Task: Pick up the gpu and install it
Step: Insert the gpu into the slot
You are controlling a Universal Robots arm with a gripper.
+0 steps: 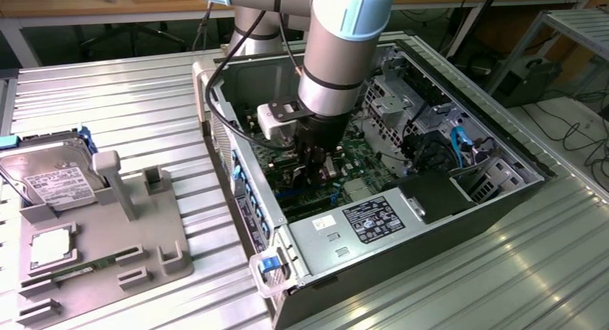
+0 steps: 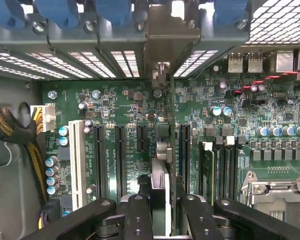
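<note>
- Exterior view: we see the arm reaching down into the open computer case (image 1: 418,202), the gripper (image 1: 319,166) low over the green board (image 1: 366,162) near the case's middle. The card it carries is hard to make out here.
- Wrist view: our fingers (image 2: 140,215) are clamped on the graphics card (image 2: 161,195), held edge-on above a long slot (image 2: 162,145). We judge it light, stiff and fragile; best held by its bare edges.
</note>
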